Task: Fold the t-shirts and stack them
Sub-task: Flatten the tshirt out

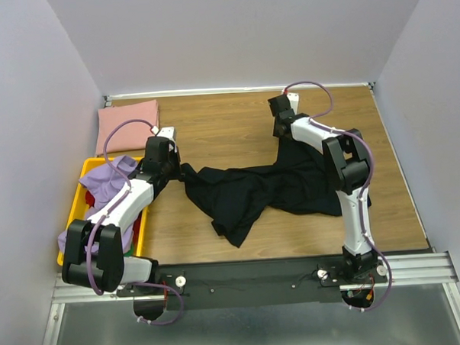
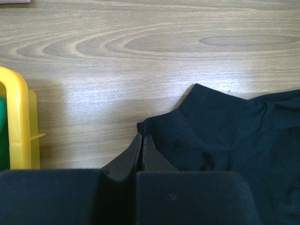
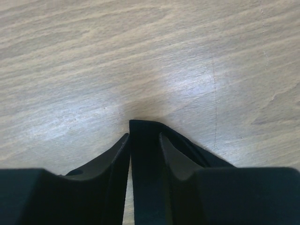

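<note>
Your surface (image 1: 235, 119) is wood-grain and smooth, with a soft sheen that throws pale glare in both wrist views. The black shirt (image 1: 253, 187) is soft, matt cloth, rumpled into loose folds. At the upper left, the pink shirt (image 1: 127, 123) is the same matt cloth, lying flat and smooth. The purple shirt (image 1: 108, 178) is soft cloth too, creased. The crate (image 2: 18, 122) is glossy yellow plastic with a smooth, rounded rim. The left gripper (image 2: 142, 138) and right gripper (image 3: 144, 136) look like matt black plastic. Along the bottom, the rail (image 1: 417, 267) is dull, bare metal.
</note>
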Motion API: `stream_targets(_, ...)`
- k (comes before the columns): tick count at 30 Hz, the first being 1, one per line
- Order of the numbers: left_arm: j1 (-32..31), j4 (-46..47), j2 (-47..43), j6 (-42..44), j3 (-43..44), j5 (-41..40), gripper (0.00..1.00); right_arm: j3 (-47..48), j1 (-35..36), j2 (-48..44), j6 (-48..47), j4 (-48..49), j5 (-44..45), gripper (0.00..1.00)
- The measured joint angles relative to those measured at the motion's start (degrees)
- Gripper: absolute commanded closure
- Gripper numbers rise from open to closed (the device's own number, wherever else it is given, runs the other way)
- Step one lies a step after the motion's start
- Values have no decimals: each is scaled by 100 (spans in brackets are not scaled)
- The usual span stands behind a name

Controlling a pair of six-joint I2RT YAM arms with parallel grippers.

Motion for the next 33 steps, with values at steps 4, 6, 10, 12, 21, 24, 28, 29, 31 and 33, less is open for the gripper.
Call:
stream_targets(4,0,0,0,0,0,0,100,157,33,114,50,-57,164,78)
stream_targets(6,0,0,0,2,0,0,100,240,48,170,55,-94,267,88)
stream_targets(10,0,0,-2,35,0,-15,100,450,59,271,22,-273,363,99)
stream_targets(12,0,-20,-2,70,24,-55,100,629,59,328,-63,-459,363,99)
stream_targets(21,116,-885,715,286,2566,-678,100,1755,-201,55,-520,-1198,474,99)
stream_targets(24,157,-1130,1078,382,4022,-890,100,2059,-498,-435,-669,-1309,457,99)
stream_targets(28,177,-1421,1464,608,5947,-1139,100,2514,-966,-1305,-866,-1318,321,99)
stream_targets(29,177,-1543,1528,688,6483,-1217,100,2594,-1126,-1631,-914,-1316,269,99)
stream_targets(31,181,-1582,1574,813,7235,-1344,100,2680,-1311,-2072,-962,-1298,210,99)
stream_targets(33,181,-1574,1537,935,7759,-1443,100,2715,-1447,-2529,-1023,-1287,164,99)
